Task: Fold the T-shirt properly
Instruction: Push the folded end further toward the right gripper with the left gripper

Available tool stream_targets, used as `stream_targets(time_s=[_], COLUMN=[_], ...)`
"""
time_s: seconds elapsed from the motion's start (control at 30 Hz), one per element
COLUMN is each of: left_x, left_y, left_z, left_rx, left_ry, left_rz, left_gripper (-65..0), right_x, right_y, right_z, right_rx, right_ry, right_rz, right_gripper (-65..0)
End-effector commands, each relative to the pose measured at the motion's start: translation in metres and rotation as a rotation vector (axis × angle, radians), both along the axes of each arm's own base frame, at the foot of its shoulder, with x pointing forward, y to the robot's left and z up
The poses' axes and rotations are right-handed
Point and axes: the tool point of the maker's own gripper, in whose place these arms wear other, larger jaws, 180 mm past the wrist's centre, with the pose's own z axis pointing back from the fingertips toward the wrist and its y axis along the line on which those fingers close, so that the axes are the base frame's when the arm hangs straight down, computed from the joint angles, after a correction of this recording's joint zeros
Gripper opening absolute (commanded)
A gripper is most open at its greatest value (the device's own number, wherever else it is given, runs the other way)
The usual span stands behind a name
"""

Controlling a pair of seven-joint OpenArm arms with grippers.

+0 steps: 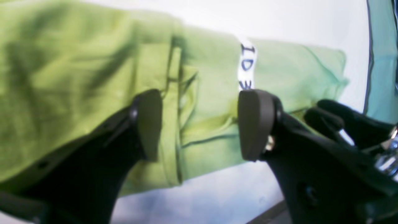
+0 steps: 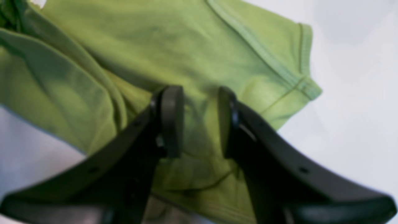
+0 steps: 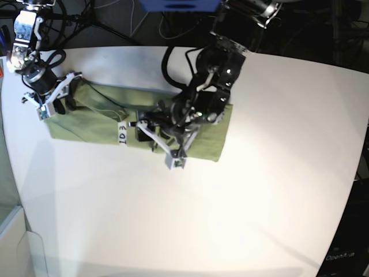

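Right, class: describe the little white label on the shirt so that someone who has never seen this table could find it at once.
Start at the white table and find the green T-shirt lying across it as a long folded band. About midway along its near edge, just beside the left gripper, sits the white label. It is the only white patch on the cloth, with dark hand-lettered marking reading ID 3.

L hand (image 1: 199, 124) wide open, empty, over green T-shirt (image 1: 93, 77) near white label (image 1: 247, 67).
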Motion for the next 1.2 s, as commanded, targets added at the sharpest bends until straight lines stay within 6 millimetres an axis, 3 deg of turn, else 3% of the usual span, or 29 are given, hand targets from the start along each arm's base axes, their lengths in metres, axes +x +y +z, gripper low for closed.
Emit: stream_targets(time_s=[0.0,0.5,0.77,1.07,1.17], left_x=[0.011,0.014,0.011,0.013,0.014], left_y=[-0.004,0.007,0.017,0.019,0.019], left_z=[0.020,0.018,-0.015,-0.017,-0.016], left_rx=[-0.033,0.014,0.107,0.119,0.117], left_ry=[-0.057,-0.002,0.099,0.097,0.095], left_rz=[0.003,0.016,0.020,0.025,0.027], left_gripper=[-27.3,-27.2,-27.2,-27.6,-38.2], right_x=[0.009,0.010,0.010,0.010,0.010], right_y=[-0.003,-0.002,-0.002,-0.002,-0.002], right_z=[0.014,0.015,0.015,0.015,0.015], right_rx=[0.000,0.002,0.002,0.002,0.002], right_ry=[-0.054,-0.057,-0.057,-0.057,-0.057], right_rz=[0.006,0.006,0.006,0.006,0.006], right_gripper=[-45.4,-45.4,-45.4,-45.4,-45.6])
